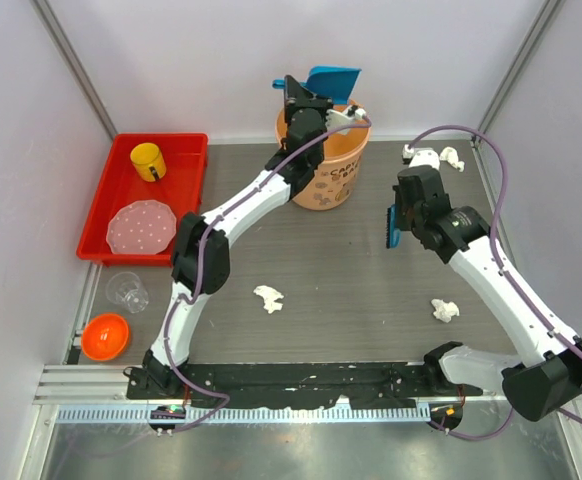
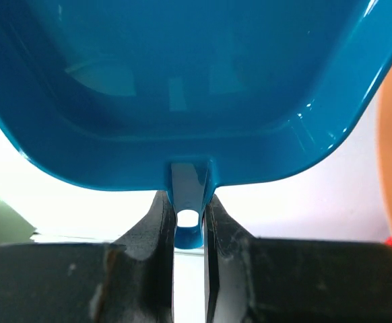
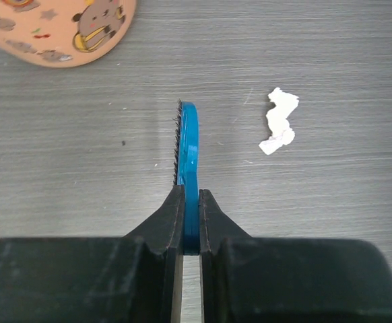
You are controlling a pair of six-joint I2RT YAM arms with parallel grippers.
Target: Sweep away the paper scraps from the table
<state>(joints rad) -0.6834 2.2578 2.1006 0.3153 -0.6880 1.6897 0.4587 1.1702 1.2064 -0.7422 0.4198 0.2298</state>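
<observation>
Two pincers (image 2: 189,225) (image 3: 190,225) clamp one dustpan (image 2: 182,81), one brush (image 3: 189,134); three paper scraps (image 1: 268,298).

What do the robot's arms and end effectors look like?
The left arm and right arm share white links, black joint housings and a trailing purple cable. The left end effector and right end effector each have two black wedge-shaped fingers.

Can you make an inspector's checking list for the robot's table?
Surface: table, dark gray wood grain.
Job's things: paper scraps loose, one middle, one near right, one far right.
Clutter: orange bucket; red tray with yellow cup, pink plate; clear cup, orange bowl nearby.
Grippers: left gripper shut on blue dustpan over bucket; right gripper shut on blue brush.
Cables: purple cable along each arm.
Surroundings: pale walls, metal posts.
</observation>
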